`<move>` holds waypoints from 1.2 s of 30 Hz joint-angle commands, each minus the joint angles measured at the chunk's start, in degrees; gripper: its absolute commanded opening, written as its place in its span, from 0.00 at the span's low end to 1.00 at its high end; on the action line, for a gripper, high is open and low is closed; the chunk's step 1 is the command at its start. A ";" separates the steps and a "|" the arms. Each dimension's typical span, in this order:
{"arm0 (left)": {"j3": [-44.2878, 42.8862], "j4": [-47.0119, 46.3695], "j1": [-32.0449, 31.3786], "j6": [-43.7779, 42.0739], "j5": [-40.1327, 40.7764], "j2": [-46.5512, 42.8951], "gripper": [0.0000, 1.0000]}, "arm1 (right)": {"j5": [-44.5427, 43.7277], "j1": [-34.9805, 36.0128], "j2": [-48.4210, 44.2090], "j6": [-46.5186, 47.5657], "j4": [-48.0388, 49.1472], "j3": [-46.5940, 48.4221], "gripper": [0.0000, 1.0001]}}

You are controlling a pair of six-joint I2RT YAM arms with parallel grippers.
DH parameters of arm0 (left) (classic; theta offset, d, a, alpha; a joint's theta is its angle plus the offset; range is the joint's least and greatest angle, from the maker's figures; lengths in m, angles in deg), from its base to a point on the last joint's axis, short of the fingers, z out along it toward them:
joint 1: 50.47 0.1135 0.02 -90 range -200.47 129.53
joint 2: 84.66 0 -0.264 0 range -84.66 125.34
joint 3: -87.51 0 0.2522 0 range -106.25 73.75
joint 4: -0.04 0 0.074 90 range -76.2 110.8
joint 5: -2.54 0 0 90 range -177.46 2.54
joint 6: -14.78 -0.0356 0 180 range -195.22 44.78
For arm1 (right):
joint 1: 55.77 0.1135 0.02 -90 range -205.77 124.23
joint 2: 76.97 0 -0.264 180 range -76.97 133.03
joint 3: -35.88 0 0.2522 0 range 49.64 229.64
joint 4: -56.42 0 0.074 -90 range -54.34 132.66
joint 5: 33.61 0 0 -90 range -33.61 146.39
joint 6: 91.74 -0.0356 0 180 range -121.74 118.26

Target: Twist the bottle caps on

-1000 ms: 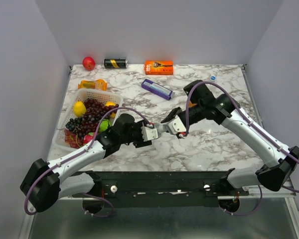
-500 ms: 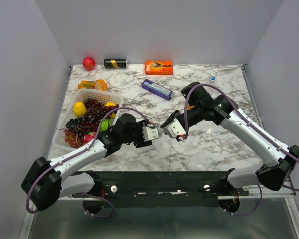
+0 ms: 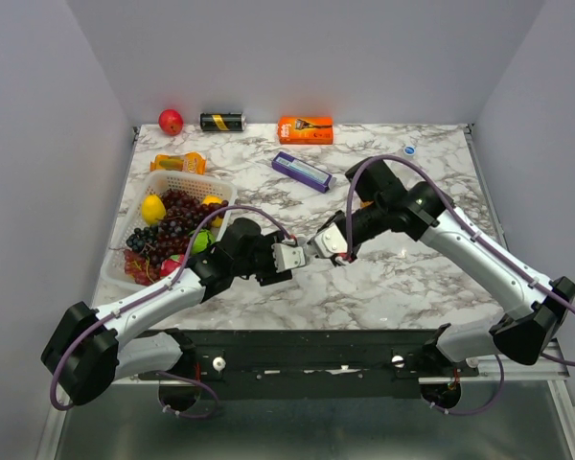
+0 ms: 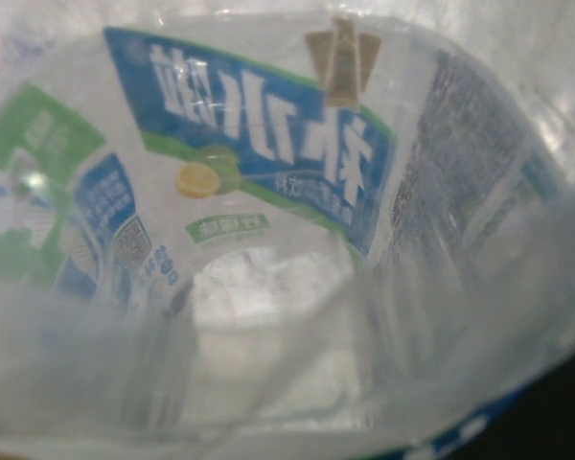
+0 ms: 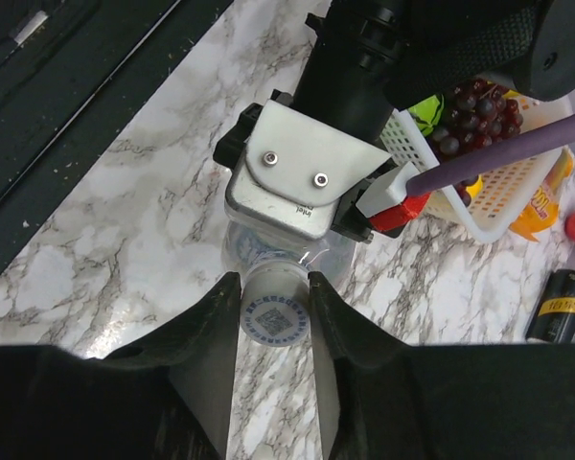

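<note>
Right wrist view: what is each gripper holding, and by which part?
The left gripper grips the clear bottle around its labelled body. The right gripper has its jaws pinching the whitish cap by its sides, at that bottle's mouth.

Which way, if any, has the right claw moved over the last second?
None to speak of. The right gripper, shut on the white cap, has barely moved, staying at the bottle held by the left gripper.
</note>
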 commanded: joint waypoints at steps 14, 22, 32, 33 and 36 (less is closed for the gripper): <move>-0.86 -3.25 0.07 0.34 -0.36 -0.33 0.00 | -6.21 0.33 -0.03 -12.09 6.03 0.08 0.20; 4.67 -25.47 -0.54 4.74 30.20 0.19 0.00 | -3.58 -5.73 14.96 -55.95 4.29 16.49 0.00; 3.71 -41.47 -1.77 -13.87 46.40 5.29 0.00 | 21.55 -14.53 25.97 -105.09 10.69 10.10 0.00; 4.15 -42.36 -1.69 -15.81 46.75 5.64 0.00 | 24.17 -14.96 26.51 -105.61 11.12 10.19 0.00; 6.08 -43.86 -1.78 -20.82 46.85 5.91 0.00 | 25.96 -15.67 27.74 -109.48 14.99 11.67 0.00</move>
